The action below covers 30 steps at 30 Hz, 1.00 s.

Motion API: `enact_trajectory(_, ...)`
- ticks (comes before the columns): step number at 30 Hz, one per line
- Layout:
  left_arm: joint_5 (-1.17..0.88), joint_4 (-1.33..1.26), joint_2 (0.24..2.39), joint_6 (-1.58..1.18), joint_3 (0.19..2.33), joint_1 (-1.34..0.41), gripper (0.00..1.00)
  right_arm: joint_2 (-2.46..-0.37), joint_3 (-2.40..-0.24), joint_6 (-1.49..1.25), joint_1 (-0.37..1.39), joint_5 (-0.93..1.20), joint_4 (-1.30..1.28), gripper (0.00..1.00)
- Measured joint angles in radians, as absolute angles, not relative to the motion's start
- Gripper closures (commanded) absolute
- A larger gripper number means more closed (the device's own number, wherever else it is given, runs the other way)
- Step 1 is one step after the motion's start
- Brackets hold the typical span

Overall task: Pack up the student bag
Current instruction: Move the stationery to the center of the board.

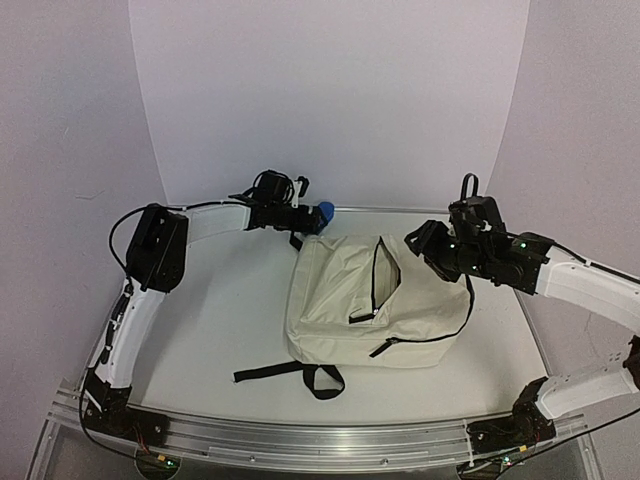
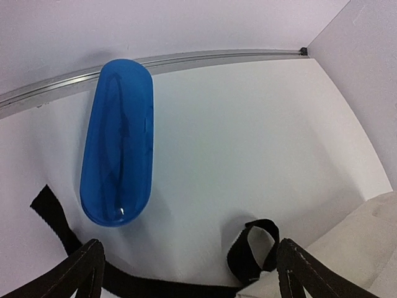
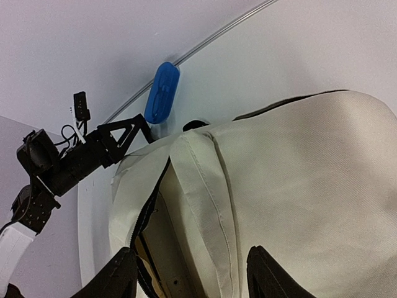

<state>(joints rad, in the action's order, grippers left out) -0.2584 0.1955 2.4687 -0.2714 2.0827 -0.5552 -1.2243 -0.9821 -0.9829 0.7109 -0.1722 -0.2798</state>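
Top external: shows the student bag [image 1: 340,300] flat at mid-table, a little toward the right edge, zipper mouth gaping (a dark slit). Shows a blue case [image 1: 323,211] by the far edge, just off the bag's far-left corner. Finds the left gripper [image 1: 303,222] spread wide just short of that case, holding nothing. Finds the right gripper [image 1: 420,243] at the bag's far-right corner, part open, astride the flap beside the zipper; cannot tell whether touching. Notes black straps [image 1: 290,372] trailing toward the near edge.

Legible markings, all views: none.
Item: student bag [image 1: 400,300], plain cream fabric, no readable label or brand.
Item: blue case [image 2: 118,143], unmarked surface, no lettering, numbers or signs.
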Motion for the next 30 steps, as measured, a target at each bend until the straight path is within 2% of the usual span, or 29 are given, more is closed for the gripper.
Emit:
enact_trajectory(5, -0.245, 0.18, 2.587, -0.233, 2.193, -0.554, 0.03, -1.227, -0.982, -0.996, 0.711, -0.156, -0.282, 0.4)
enact_trajectory(13, -0.202, 0.173, 2.658, -0.199, 2.21, -0.551, 0.02, -1.308, -1.012, -0.968, 0.711, -0.137, -0.3, 0.35)
enact_trajectory(18, -0.206, 0.132, 2.651, -0.199, 2.194, -0.551, 0.01, -1.443, -1.193, -0.859, 0.711, -0.162, -0.323, 0.28)
enact_trajectory(23, -0.215, 0.113, 2.622, -0.198, 2.144, -0.551, 0.01, -1.658, -1.468, -0.727, 0.701, -0.192, -0.302, 0.23)
enact_trajectory(26, -0.216, 0.117, 2.613, -0.207, 2.14, -0.551, 0.01, -1.803, -1.614, -0.678, 0.681, -0.17, -0.299, 0.2)
enact_trajectory(30, -0.215, 0.11, 2.526, -0.237, 2.024, -0.548, 0.01, -2.047, -1.828, -0.619, 0.641, -0.109, -0.295, 0.17)
